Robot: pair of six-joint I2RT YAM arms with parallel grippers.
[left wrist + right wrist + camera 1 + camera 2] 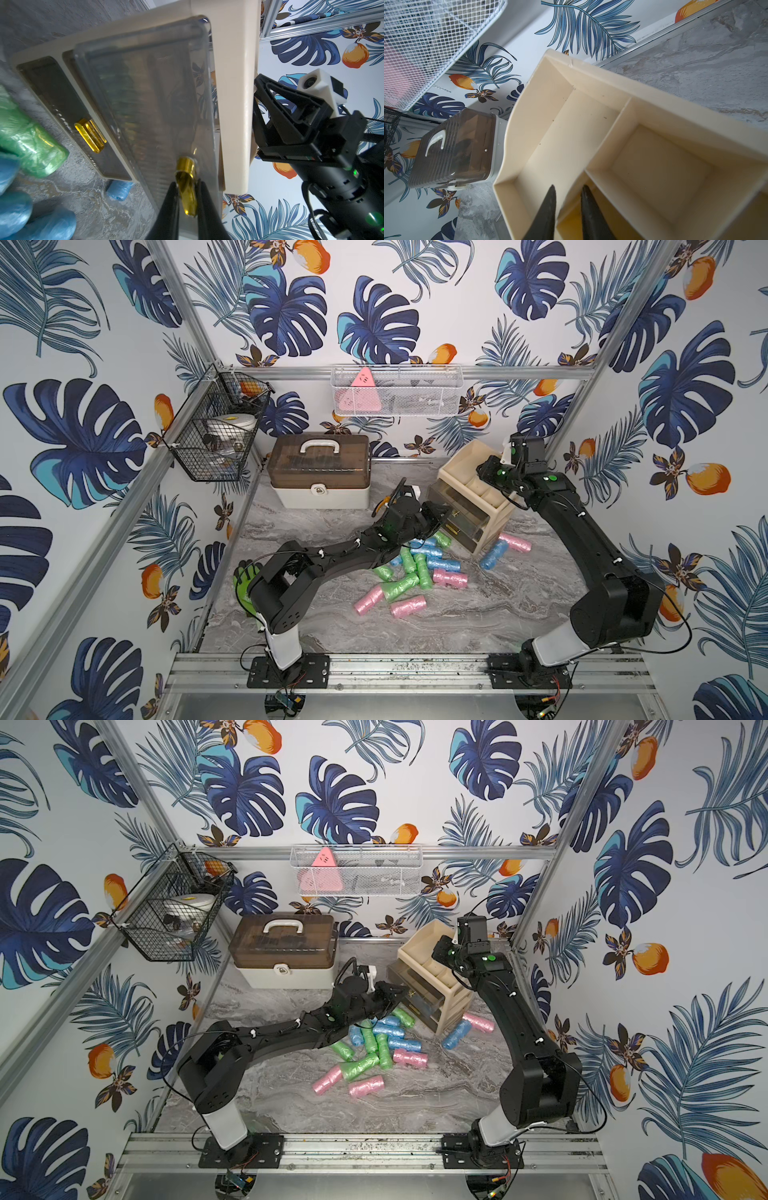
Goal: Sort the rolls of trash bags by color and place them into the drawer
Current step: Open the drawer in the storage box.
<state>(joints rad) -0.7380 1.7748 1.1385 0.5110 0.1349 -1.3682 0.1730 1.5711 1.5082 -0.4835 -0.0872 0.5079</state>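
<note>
Several rolls of trash bags (415, 568) (374, 1044) in pink, green and blue lie loose on the marble floor in front of a cream drawer unit (494, 522) (457, 1006). Two more, a blue one (494, 554) and a pink one (515, 542), lie at its right side. Its upper smoky drawer (451, 499) (145, 93) stands partly out. My left gripper (188, 185) (446, 512) is shut on that drawer's gold handle (187, 176). My right gripper (569, 193) (484, 472) is shut on a divider wall (604, 143) of the unit's top tray.
The lower drawer (62, 99) with its own gold handle (90, 135) is closed. A brown-lidded box (318, 468) stands at the back left. A black wire basket (216, 427) and a white mesh basket (397, 389) hang on the walls. A green-and-black glove (243, 580) lies behind the left arm.
</note>
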